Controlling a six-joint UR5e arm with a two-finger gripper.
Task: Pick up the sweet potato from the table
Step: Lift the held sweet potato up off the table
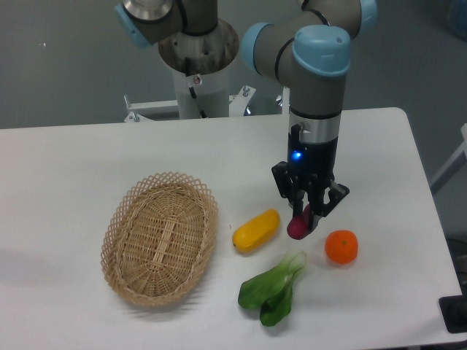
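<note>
1. Toward the right edge of the table point(87, 153), the end effector point(309, 213) points down at a slant, grasping the sweet potato point(298, 227) between its fingers.
2. The sweet potato's lower end shows below the fingertips, between the yellow vegetable point(256, 230) and the orange point(341, 246).
3. A wicker basket point(160, 238) sits well apart toward the left edge, leafy greens point(273, 290) near the front edge.

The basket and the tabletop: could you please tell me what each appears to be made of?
The basket looks like woven wicker or rattan, matte tan, with visible open weave and a looped rim. The table seems a smooth white laminate or plastic, with a soft sheen and no grain visible.
</note>
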